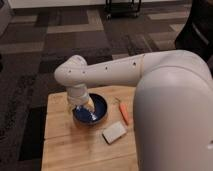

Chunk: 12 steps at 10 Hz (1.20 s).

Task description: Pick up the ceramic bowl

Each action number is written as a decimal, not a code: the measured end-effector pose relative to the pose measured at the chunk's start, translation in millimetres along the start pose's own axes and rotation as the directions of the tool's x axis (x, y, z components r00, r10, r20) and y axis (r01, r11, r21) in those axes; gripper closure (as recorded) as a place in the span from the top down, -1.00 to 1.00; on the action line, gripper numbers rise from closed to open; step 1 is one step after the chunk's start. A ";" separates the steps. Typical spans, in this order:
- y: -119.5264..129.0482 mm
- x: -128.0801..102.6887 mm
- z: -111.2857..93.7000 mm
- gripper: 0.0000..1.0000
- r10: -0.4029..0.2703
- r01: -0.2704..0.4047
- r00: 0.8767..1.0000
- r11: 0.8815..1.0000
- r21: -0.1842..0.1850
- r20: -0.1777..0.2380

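The ceramic bowl (94, 112) is a round, glossy dark-blue bowl with a lighter blue inside. It sits on the wooden table (65, 145), near its far middle. My white arm reaches in from the right and bends down over the bowl's left side. My gripper (84, 106) points down into the bowl at its left rim.
An orange carrot (123, 112) lies just right of the bowl. A pale rectangular sponge (114, 132) lies in front of the bowl. My white arm body covers the table's right side. Dark patterned carpet surrounds the table, with a wheeled cart base (122, 7) at the far back.
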<state>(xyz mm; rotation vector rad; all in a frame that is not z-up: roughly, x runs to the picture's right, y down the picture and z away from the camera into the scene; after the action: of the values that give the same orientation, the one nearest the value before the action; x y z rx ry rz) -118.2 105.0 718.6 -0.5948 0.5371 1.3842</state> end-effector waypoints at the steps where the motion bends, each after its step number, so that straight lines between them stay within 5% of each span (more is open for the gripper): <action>1: -0.7 -0.1 0.0 0.30 0.001 -0.001 1.000 1.000 0.000 0.000; 5: 1.7 -5.7 1.2 0.30 -0.008 0.008 1.000 1.000 -0.004 0.002; 12: 48.4 -52.3 13.3 0.30 -0.172 0.171 0.985 0.985 0.008 0.028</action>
<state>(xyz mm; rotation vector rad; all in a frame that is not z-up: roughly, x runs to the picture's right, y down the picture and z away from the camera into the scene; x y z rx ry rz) -172.2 79.6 759.7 -0.6015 0.4554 1.2262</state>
